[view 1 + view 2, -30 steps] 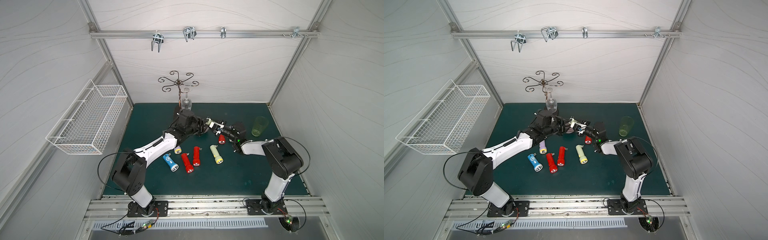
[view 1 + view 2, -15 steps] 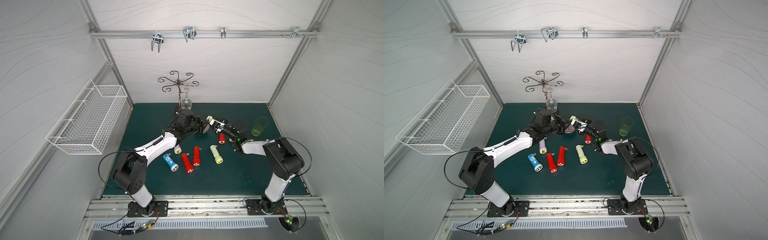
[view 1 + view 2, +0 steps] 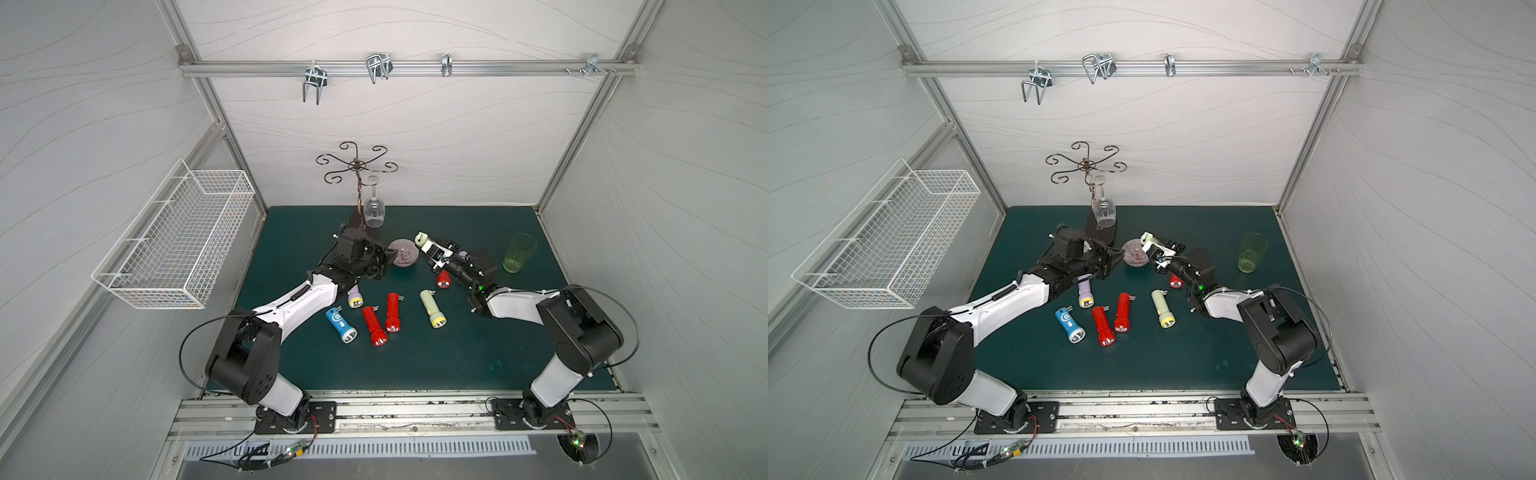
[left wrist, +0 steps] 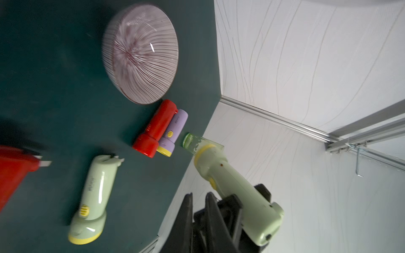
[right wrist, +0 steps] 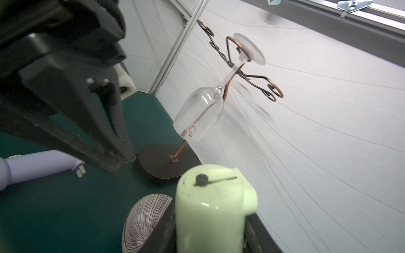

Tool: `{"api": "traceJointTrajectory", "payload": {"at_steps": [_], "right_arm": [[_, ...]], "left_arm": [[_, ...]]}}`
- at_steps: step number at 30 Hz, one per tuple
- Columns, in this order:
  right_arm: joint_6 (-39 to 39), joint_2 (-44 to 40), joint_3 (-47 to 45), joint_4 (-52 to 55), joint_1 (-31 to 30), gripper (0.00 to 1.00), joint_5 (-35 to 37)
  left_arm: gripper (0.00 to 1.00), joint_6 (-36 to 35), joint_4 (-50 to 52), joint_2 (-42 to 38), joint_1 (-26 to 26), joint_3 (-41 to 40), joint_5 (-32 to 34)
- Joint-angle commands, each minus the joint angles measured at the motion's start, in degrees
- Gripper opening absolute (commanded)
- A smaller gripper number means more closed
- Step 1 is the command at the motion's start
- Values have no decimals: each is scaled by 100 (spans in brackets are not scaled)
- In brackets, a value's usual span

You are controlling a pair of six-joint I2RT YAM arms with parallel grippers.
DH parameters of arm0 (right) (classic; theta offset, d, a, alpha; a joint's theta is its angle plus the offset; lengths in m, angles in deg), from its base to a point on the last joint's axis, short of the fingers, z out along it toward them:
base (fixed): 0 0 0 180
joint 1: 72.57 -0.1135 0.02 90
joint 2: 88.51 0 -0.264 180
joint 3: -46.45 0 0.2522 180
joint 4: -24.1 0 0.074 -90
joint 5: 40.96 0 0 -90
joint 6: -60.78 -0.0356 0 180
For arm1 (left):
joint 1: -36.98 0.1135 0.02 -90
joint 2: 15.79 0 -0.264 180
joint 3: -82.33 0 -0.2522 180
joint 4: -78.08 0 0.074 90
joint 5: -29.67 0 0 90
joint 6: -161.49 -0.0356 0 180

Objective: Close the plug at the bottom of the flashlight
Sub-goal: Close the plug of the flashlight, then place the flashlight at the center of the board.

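Note:
My right gripper is shut on a pale green flashlight, holding it above the mat with its bottom end toward the left arm. In the right wrist view the plug lies folded flush into the bottom end. My left gripper is shut and empty, its fingertips a short gap from the flashlight. In the left wrist view its two black fingers lie together beside the flashlight's bottom end, not touching it.
A striped bowl sits under the gap between the grippers. Several flashlights lie on the green mat: lilac, blue, red, pale green. A wine glass hangs on a rack at the back. A green cup stands right.
My left gripper has shut its jaws and drawn back leftward from the flashlight's bottom end. The right gripper still holds the flashlight in about the same place.

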Motion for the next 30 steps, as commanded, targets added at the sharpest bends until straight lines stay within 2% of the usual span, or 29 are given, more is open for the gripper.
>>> {"api": "traceJointTrajectory", "payload": {"at_steps": [1,6,13,17,19,22,23,25,30], "right_arm": [[-176,-488,-175,82,-221,0,858],[-576,-1337,-321,1491,-409,0,1488],[-2924,-2275,259,4791,-425,0,2745],[-3809,-2516,432,6024,-425,0,2940],[-4499,-2571,550,6661,-426,0,3043],[-4959,-2585,766,7603,-417,0,2973],[-5187,-2549,857,7934,-403,0,2949],[-5543,-2436,1045,8579,-340,0,2768],[-6115,-2105,1110,9522,-240,0,2480]], "left_arm": [[16,-805,58,-309,138,-96,78],[17,-1955,654,-618,300,-69,280],[19,-3511,1308,-1296,330,-50,982],[20,-4420,1633,-1719,331,-99,1458],[21,-4888,1703,-1924,331,-187,1671],[22,-5481,1568,-2236,331,-474,2023],[27,-5601,1507,-2321,331,-568,2155],[44,-5625,1406,-2419,371,-685,2315],[65,-5548,1524,-2350,784,-605,2249]]}}
